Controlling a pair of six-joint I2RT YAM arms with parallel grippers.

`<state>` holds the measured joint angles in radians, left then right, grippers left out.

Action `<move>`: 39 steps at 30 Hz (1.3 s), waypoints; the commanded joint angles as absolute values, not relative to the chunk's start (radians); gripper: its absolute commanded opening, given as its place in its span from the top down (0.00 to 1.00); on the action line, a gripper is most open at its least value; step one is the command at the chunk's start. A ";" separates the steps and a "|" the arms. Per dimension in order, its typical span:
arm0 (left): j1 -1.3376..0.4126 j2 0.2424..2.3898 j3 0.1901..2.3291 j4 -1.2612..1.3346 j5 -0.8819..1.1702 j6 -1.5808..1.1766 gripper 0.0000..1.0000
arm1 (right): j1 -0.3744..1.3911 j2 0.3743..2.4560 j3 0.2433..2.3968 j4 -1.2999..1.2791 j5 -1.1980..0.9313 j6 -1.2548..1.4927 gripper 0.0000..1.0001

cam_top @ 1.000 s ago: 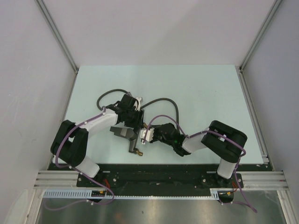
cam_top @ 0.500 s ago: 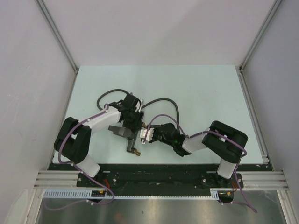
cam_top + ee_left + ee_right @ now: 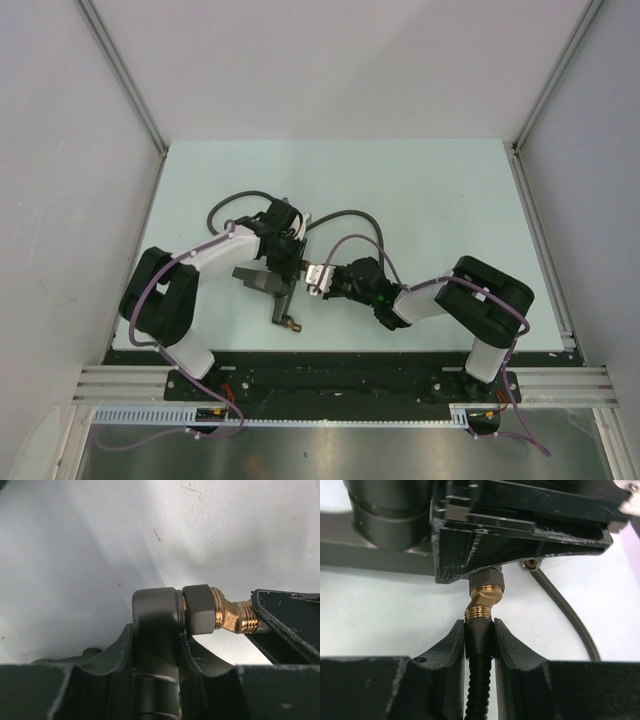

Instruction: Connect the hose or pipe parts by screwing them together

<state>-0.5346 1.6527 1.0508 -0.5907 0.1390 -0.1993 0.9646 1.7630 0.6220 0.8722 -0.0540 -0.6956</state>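
Brass is where the work happens, so mind the grips on either side of it. Your right gripper (image 3: 479,630) is pinched on the dark collar at the end of the hose (image 3: 476,692), just behind the brass thread. Your left gripper (image 3: 156,636) is clamped around a round grey barrel of the forked fitting (image 3: 155,607). Between the two runs a bent brass elbow (image 3: 484,597), with its grey nut (image 3: 200,615) against the fitting's barrel. Both parts are held together near the middle of the surface (image 3: 430,190), towards its near edge. The rest of the hose loops away to the far side behind the arms.

Treat the fitting as rigid and fairly light. It should not give, so the barrel is a sound place to brace it against twist. The hose looks soft and ribbed, and if you grip its body it would likely wind up rather than turn, so hold the stiff collar. Brass threads are fine and smooth and cross easily if the axes are off, and the elbow's bend makes lining up harder. How deep the thread sits cannot be told from these views.
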 commanded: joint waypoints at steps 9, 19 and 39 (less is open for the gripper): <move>-0.569 1.401 0.930 -0.239 0.232 -0.287 1.00 | 0.727 1.713 0.706 1.026 -0.587 0.102 1.00; -0.537 1.460 0.945 -0.307 0.201 -0.301 1.00 | 0.704 1.510 0.738 0.691 -0.509 -0.096 0.50; -0.514 1.520 1.034 -0.500 0.373 -0.272 1.00 | 0.962 1.546 0.736 0.342 -0.052 -1.106 0.30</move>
